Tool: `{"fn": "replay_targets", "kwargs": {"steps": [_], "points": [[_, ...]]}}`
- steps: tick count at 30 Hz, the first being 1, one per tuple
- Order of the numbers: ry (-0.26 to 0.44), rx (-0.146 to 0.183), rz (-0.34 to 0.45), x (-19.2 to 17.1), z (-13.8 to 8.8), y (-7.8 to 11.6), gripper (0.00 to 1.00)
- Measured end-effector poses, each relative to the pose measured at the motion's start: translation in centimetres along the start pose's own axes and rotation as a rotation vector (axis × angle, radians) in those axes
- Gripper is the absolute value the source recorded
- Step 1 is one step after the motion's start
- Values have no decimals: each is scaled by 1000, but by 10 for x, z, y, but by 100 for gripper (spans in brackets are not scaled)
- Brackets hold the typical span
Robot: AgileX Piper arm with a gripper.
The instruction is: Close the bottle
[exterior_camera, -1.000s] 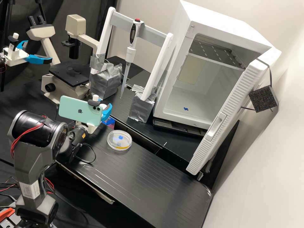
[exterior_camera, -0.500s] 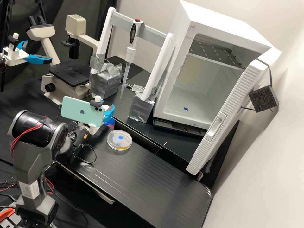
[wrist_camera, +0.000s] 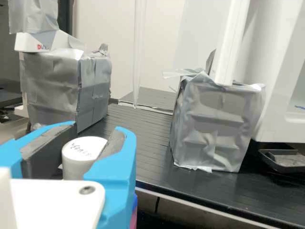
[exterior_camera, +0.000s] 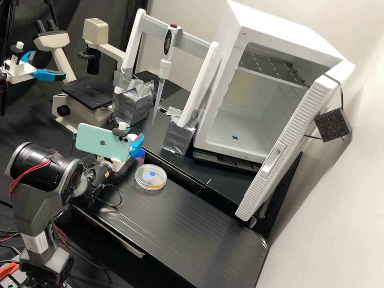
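Bottle (exterior_camera: 140,154) noted below the fingers (wrist_camera: 94,136), which are parted by a cap's width and appear clamped on the roughly upright white cap (wrist_camera: 82,153); seating on the bottle cannot be determined.

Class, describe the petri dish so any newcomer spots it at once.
Start at the big white cabinet, door open. Lower left of it, in the high view, is the black grooved panel, bearing a round dish. Unlike the silver-taped blocks, it is clear, marked blue and yellow.
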Motion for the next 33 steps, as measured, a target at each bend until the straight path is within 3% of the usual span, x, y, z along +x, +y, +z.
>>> {"fn": "replay_targets", "kwargs": {"steps": [33], "points": [[0, 0, -12, 3, -1, -2, 0]]}}
